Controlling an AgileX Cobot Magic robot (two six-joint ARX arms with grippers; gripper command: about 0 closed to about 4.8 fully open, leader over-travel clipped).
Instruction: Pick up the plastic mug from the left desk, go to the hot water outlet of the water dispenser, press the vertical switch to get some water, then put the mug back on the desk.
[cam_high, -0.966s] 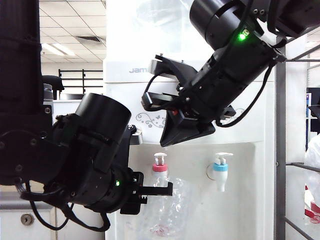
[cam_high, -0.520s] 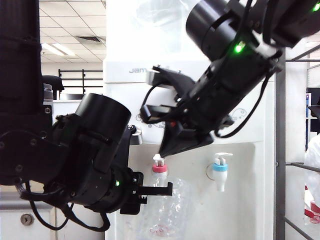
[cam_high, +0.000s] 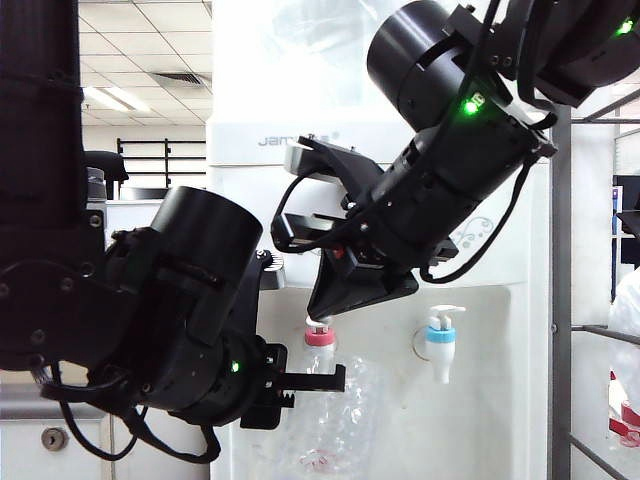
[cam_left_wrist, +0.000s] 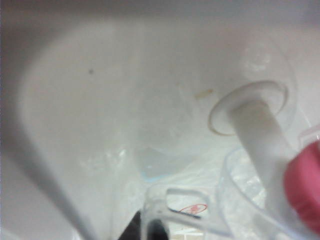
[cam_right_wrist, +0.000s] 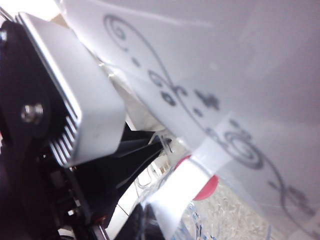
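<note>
The clear dimpled plastic mug hangs under the hot water outlet, a white tap with a red collar on the water dispenser. My left gripper is shut on the mug's loop handle; its dark fingertips show at that handle. The red collar sits just above the mug's rim. My right gripper is shut, and its tip rests on the vertical switch atop the red collar. The right gripper partly hides that white lever.
A blue-collared tap sits to the right of the red one. The left desk, with a keyhole, shows at the lower left behind my left arm. A metal rack stands at the right. A grey finned block on the left arm is close beside the right gripper.
My right gripper has come down and to the left, from above the recess onto the lever of the red-collared tap. The left arm and the mug have stayed still.
</note>
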